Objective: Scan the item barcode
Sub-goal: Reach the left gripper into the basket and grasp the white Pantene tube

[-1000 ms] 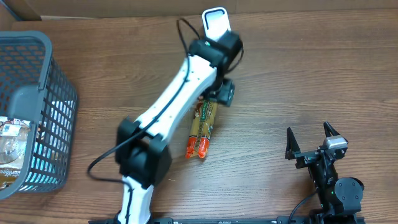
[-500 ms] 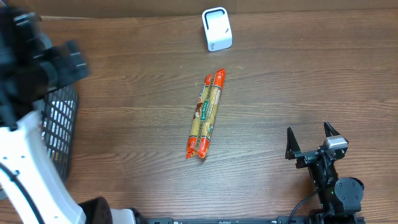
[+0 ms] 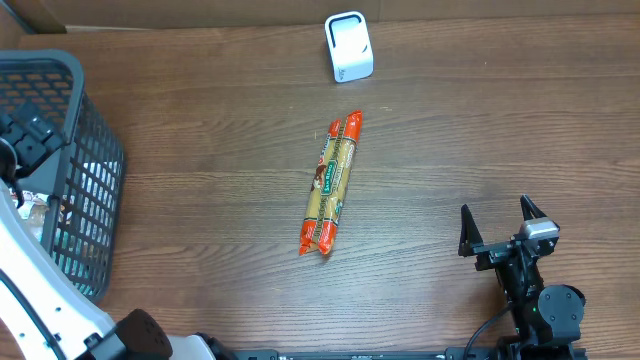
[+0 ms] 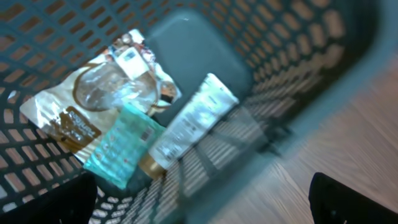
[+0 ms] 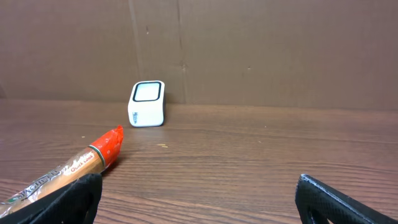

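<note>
Two tools open, empty: left tool [image 4: 205,205] over basket [image 3: 95,180], prob. to fetch; right tool [image 3: 503,228] idle; pkg [image 3: 330,185] lies near scanner [image 3: 348,47].

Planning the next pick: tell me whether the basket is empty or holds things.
Holds things. The left wrist view shows a white tube, a teal packet and a brown bag lying inside the basket.

mock shop checkout, wooden table [image 3: 200,150], cardboard backdrop [image 5: 249,50], mesh shopping basket [image 3: 95,185], white barcode scanner [image 3: 349,47]

Blurred basket [image 4: 298,56], packet [image 5: 81,163] cut off
</note>
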You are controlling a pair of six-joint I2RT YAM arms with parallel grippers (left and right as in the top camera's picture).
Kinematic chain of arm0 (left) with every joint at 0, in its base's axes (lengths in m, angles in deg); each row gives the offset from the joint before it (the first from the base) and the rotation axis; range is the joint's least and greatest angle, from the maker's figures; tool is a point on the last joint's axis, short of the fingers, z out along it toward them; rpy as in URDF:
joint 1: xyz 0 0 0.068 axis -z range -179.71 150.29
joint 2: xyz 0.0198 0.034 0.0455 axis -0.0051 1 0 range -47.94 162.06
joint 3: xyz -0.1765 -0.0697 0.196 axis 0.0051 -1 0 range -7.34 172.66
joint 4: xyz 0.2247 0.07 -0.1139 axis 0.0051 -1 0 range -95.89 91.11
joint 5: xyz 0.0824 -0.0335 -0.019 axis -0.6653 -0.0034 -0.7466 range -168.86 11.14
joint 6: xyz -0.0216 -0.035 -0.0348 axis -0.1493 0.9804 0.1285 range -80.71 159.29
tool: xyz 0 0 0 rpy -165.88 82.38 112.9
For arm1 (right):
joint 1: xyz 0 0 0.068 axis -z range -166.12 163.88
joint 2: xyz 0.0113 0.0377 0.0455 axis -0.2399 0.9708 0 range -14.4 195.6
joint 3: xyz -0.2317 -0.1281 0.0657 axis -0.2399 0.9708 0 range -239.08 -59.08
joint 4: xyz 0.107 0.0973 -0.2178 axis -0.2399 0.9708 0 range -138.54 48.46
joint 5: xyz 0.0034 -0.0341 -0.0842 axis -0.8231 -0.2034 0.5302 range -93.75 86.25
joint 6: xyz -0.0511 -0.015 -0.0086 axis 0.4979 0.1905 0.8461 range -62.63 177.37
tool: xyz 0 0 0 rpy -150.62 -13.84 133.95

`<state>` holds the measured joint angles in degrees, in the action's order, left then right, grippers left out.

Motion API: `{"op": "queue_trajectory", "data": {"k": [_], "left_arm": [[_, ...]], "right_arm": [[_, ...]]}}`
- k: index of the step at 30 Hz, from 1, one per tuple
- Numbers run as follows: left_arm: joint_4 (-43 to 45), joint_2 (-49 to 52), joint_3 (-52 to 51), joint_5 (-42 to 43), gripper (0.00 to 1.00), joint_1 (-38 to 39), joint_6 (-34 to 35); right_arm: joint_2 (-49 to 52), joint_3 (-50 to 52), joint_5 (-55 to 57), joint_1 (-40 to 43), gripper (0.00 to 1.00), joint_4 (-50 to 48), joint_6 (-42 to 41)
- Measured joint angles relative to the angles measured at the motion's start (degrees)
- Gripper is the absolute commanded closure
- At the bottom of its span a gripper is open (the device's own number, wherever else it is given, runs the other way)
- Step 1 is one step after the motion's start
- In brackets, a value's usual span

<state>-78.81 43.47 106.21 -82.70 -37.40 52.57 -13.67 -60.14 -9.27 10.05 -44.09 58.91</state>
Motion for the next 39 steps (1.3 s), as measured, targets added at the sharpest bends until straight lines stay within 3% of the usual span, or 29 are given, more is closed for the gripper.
{"op": "queue_trajectory", "data": {"k": [5, 11, 24, 39], "left_arm": [[5.79, 0.22, -6.56, 2.71, 0.00, -5.05, -1.77], [8.66, 1.09, -11.28, 8.00, 0.00, -10.32, -8.52], [10.14, 15.02, -12.07, 10.69, 0.02, -10.69, -19.45], [10.19, 30.36, -12.22, 14.29, 0.04, -10.69, -25.53]], "right_arm": [[0.00, 0.00, 0.00, 0.00, 0.00, 0.02, 0.00], [0.00, 0.00, 0.00, -0.02, 0.00, 0.02, -0.04], [0.00, 0.00, 0.00, -0.02, 0.00, 0.02, -0.02], [0.00, 0.00, 0.00, -0.02, 0.00, 0.02, -0.02]]}}
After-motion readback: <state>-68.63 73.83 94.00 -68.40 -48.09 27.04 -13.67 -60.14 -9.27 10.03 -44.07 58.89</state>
